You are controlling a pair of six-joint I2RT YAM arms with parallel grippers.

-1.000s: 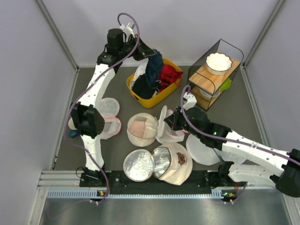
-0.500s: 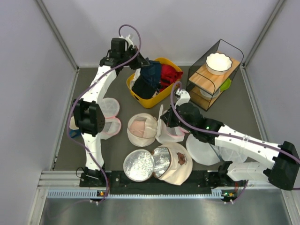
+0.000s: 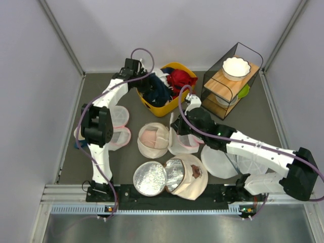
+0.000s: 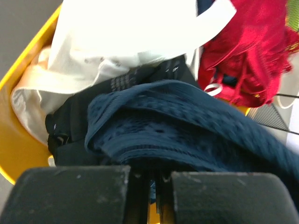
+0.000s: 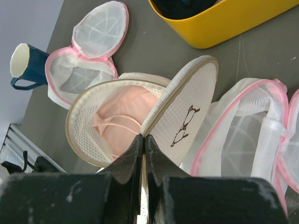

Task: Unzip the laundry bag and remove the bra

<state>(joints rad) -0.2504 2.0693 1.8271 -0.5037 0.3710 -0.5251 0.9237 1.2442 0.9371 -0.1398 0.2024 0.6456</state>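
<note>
Laundry bag (image 5: 191, 107) flap pinched in right hand (image 5: 143, 138), left hand (image 4: 149, 179) lowered, clamping navy garment (image 4: 187, 126)

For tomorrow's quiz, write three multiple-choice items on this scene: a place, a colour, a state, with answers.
1. Where is the bra? A in a bowl; B inside the laundry bag; C on a shelf.
2. What colour is the garment in the left gripper? A navy; B red; C white.
3. The laundry bag's lid is: A zipped shut; B torn off; C flipped open.
Answers: B, pink fabric shows inside the mesh; A, dark blue knit sits in its grip; C, it stands up, pinched by the right gripper.
</note>
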